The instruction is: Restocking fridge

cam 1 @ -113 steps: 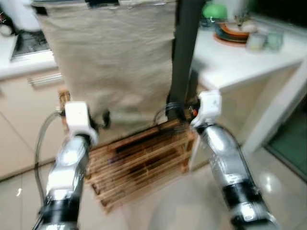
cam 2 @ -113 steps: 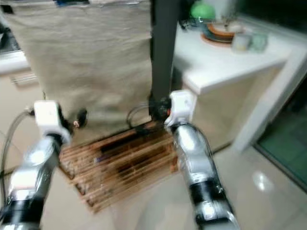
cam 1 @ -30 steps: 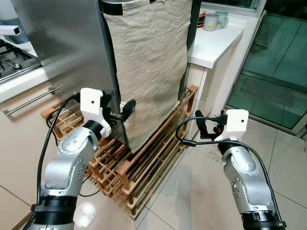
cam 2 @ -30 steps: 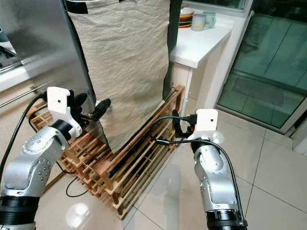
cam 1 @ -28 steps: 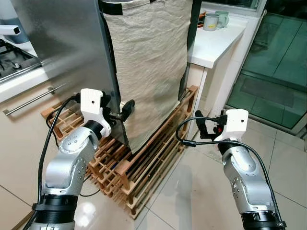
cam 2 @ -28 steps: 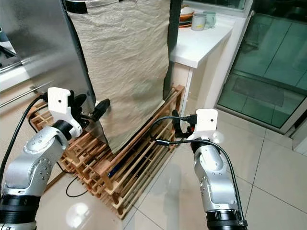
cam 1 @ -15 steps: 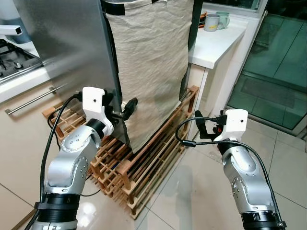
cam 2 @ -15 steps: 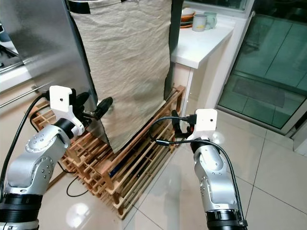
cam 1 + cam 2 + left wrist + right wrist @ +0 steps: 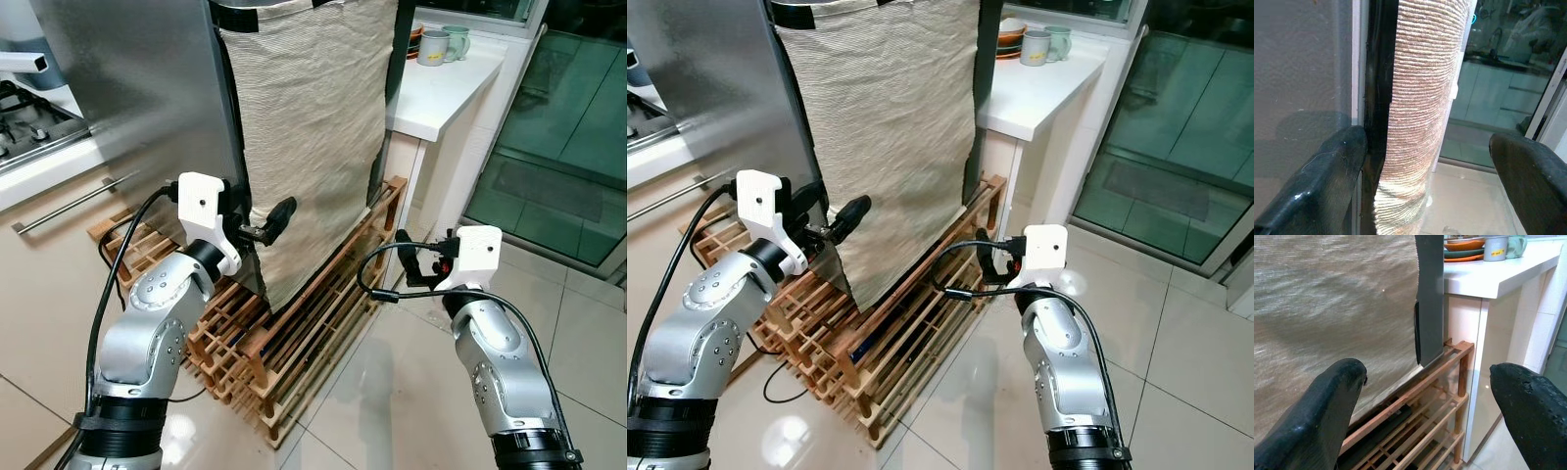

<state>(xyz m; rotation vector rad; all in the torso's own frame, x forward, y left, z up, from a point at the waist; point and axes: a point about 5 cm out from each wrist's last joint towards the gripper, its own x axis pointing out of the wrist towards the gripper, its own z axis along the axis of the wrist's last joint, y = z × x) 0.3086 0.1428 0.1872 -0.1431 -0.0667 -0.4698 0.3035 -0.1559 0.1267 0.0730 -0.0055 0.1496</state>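
Note:
The steel fridge stands at the left, and a beige woven cloth hangs down its front. My left gripper is open at knee height against the fridge's lower corner. In the left wrist view its fingers straddle the black door seal and the cloth's edge; one finger lies against the steel. My right gripper is open and holds nothing. It hovers over the right end of the wooden rack, facing the cloth and a dark upright panel.
The slatted wooden rack lies on the tile floor under the fridge. A white counter carries mugs and plates at the right. Glass doors stand further right. A stove and a drawer handle are at the left.
My left gripper has risen and reached to the right, closer to the cloth's edge. The right arm has moved a good way and dropped a little. Early on, the view was blurred and aimed more to the left.

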